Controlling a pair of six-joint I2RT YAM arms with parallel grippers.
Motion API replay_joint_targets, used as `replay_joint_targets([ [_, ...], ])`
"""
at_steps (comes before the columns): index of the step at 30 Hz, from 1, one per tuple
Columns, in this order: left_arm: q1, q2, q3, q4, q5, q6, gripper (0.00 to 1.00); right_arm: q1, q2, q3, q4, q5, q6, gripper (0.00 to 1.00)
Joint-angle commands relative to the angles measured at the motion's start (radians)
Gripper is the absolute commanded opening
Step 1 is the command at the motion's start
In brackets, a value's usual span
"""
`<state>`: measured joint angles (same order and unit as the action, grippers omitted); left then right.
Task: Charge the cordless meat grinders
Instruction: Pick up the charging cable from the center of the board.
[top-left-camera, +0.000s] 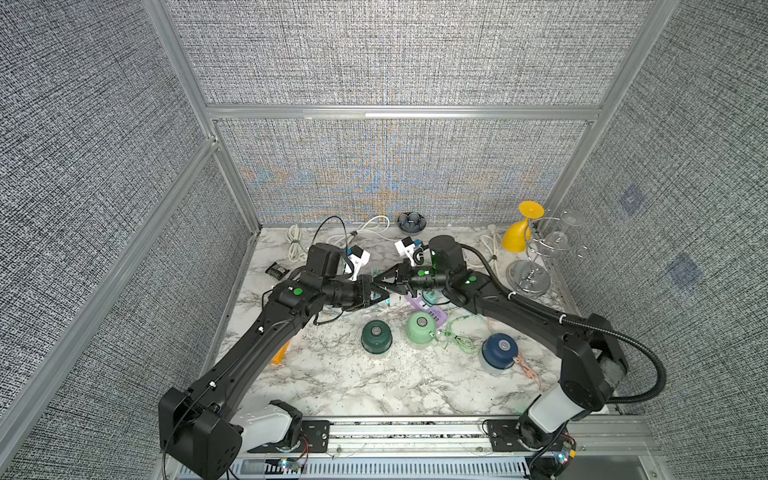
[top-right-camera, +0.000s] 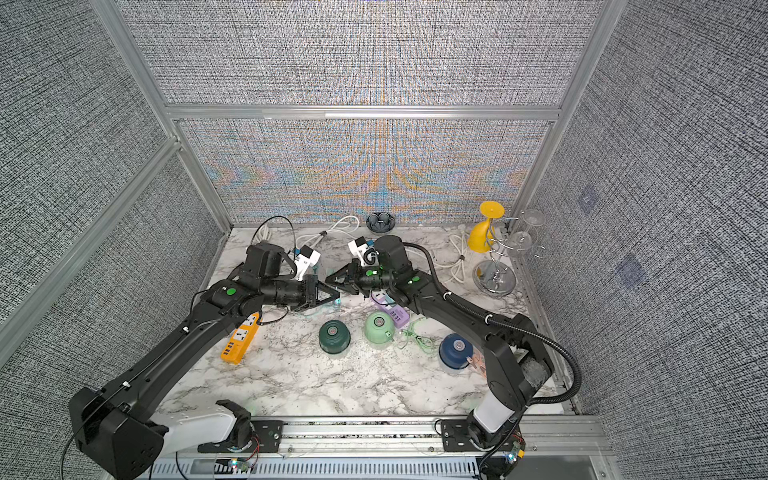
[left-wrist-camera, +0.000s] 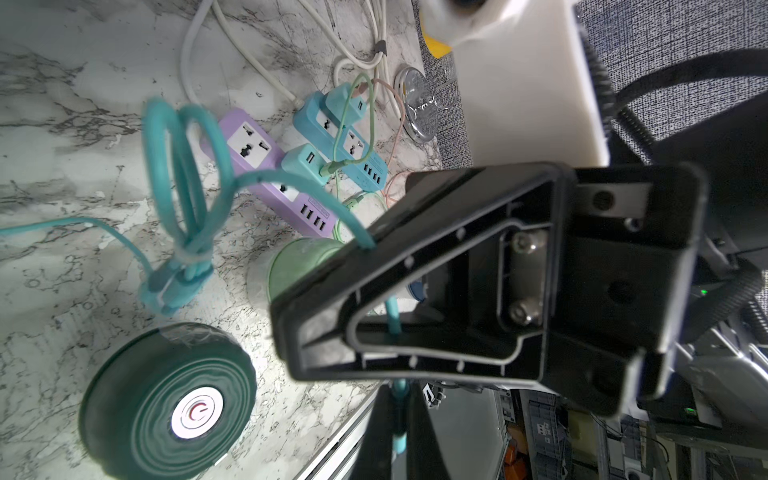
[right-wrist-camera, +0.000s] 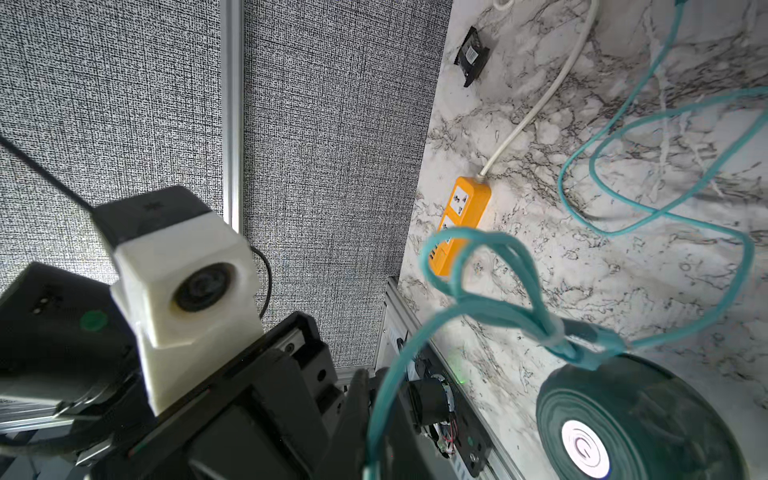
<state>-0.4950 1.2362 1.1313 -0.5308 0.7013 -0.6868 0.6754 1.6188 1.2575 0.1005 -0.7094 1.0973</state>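
Your left gripper (top-left-camera: 383, 296) and right gripper (top-left-camera: 379, 286) meet tip to tip just beyond the dark green grinder (top-left-camera: 376, 336). Both sets of jaws are pinched on the teal charging cable (left-wrist-camera: 187, 174), probably to tug its tied coil loose. The mint green grinder (top-left-camera: 420, 328) and navy grinder (top-left-camera: 500, 351) sit beside it.

Worktop (top-left-camera: 374, 386): smooth, glossy marble-pattern surface. Enclosure panels (top-left-camera: 395, 54): coarse grey woven cloth, set in brushed aluminium frame rails (top-left-camera: 399, 111). Dark green grinder (left-wrist-camera: 166, 399): ribbed satin plastic dome with polished silver button (left-wrist-camera: 196, 417). Teal cable (left-wrist-camera: 183, 274): smooth rubbery sheath. Glass rack base (top-left-camera: 528, 277): mirror-bright chrome.
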Motion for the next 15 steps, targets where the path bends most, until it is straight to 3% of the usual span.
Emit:
replay_joint_targets([
  [1, 0.001, -0.009, 0.009, -0.042, -0.059, 0.024, 0.4, 0.002, -0.009, 0.064, -0.166, 0.077, -0.128, 0.0],
  [2, 0.0, -0.013, 0.015, -0.071, -0.097, 0.04, 0.48, 0.005, -0.01, 0.096, -0.256, 0.125, -0.201, 0.0],
  [3, 0.0, -0.023, 0.022, -0.1, -0.138, 0.058, 0.5, 0.009, -0.009, 0.122, -0.323, 0.168, -0.241, 0.0],
  [7, -0.014, -0.046, 0.068, -0.271, -0.465, 0.151, 0.49, 0.015, 0.029, 0.22, -0.52, 0.338, -0.323, 0.0],
  [10, -0.084, -0.059, 0.061, -0.291, -0.715, 0.237, 0.48, 0.019, 0.077, 0.288, -0.596, 0.418, -0.33, 0.0],
  [15, -0.189, -0.095, -0.003, -0.151, -0.861, 0.292, 0.48, 0.03, 0.162, 0.39, -0.634, 0.478, -0.29, 0.0],
])
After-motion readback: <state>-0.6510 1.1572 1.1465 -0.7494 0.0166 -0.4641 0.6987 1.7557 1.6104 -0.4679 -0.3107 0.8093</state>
